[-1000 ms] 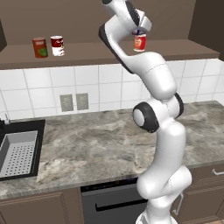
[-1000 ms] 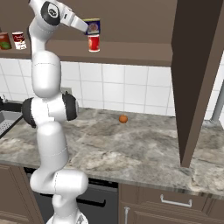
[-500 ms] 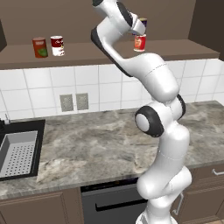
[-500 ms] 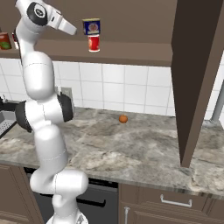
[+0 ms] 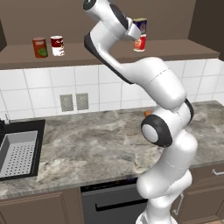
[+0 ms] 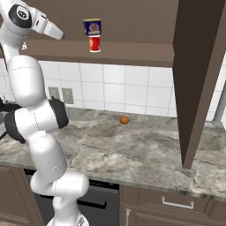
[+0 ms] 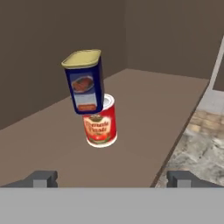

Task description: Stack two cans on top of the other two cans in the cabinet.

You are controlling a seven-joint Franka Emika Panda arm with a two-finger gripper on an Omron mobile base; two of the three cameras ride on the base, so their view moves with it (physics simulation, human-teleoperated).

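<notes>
We see blue can (image 7: pixel 84 83) stacked on tomato can (image 7: pixel 100 122), on cabinet ledge (image 5: pixel 183 49). Gripper (image 6: pixel 61 35) sits at their 9 o'clock in right base view, apart. Two other cans (image 5: pixel 48 46) stand side by side further along ledge, well apart. Small fruit (image 6: pixel 124 119) on counter (image 6: pixel 145 150) below.

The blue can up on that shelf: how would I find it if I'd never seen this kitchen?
Look at the long dark-brown shelf above the white tiled wall. Near its right part a red can stands alone, away from the two cans at the left. The blue can sits on top of it, upright, boxier than the round cans, with a yellow lid.
</notes>
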